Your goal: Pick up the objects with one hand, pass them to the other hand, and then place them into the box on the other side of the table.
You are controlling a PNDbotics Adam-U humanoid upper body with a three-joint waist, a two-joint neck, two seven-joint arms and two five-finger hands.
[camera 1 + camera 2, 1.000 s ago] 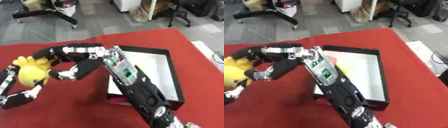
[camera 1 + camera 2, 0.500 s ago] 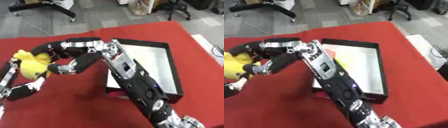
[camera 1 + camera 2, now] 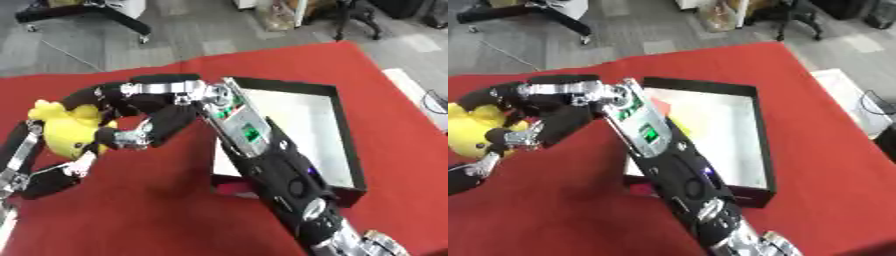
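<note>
Left eye view: yellow plush toy (image 3: 66, 131) upside down, head down, clasped between left hand (image 3: 48, 165) and right hand (image 3: 144, 117).

Since a second ago the right hand (image 3: 144, 115) has closed in on the yellow toy (image 3: 66, 131) — its fingers, then spread beside the toy, now curl over the toy's top and near side, thumb tucked below. The left hand (image 3: 48, 157) has slipped lower on the toy and now sits mostly beneath it. The toy itself looks a little nearer the black box (image 3: 346, 130) — though the view has also shifted.
</note>
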